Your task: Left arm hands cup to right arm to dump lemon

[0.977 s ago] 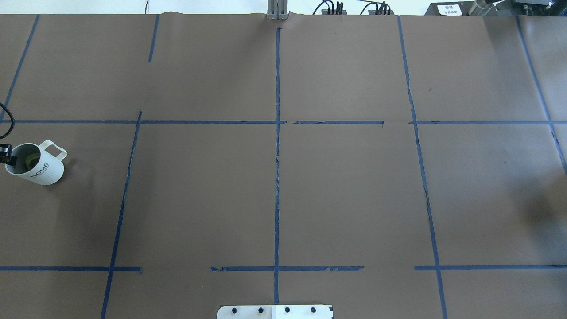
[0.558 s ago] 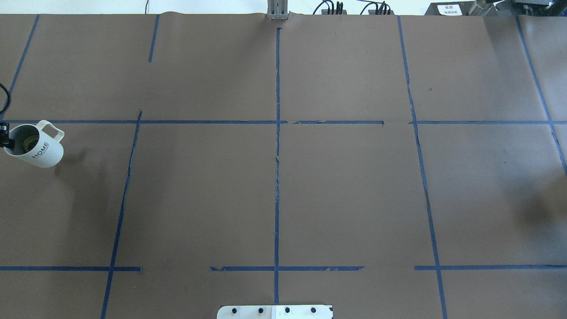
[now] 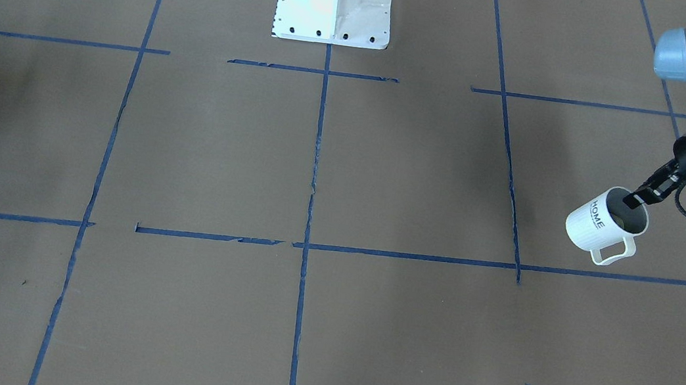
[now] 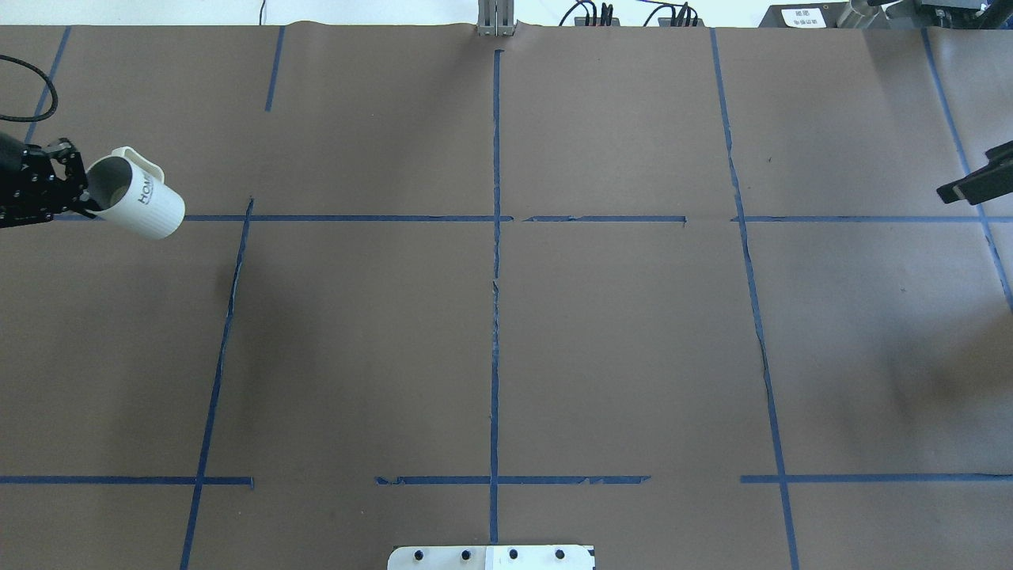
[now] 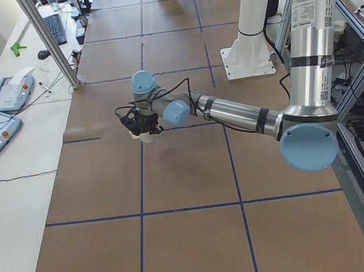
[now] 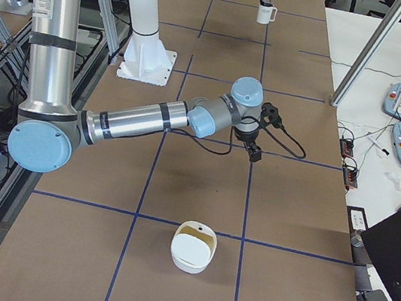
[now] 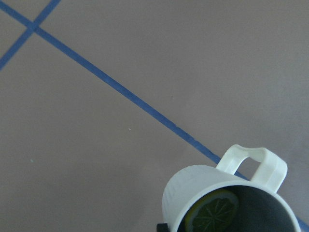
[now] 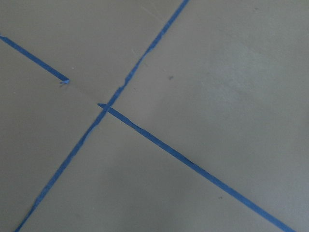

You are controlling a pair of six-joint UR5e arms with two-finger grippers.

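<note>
Cup (image 4: 146,207) hangs tilted above the table's left end, with the lemon (image 7: 212,211) inside near the bottom. My left gripper (image 4: 89,207) pinches just 1 rim wall, so more tilt could spill the lemon or swivel the cup. The right gripper (image 4: 969,186) is well apart, and I can't read its jaws. A white bin (image 6: 192,250) sits on its side of the table.
</note>
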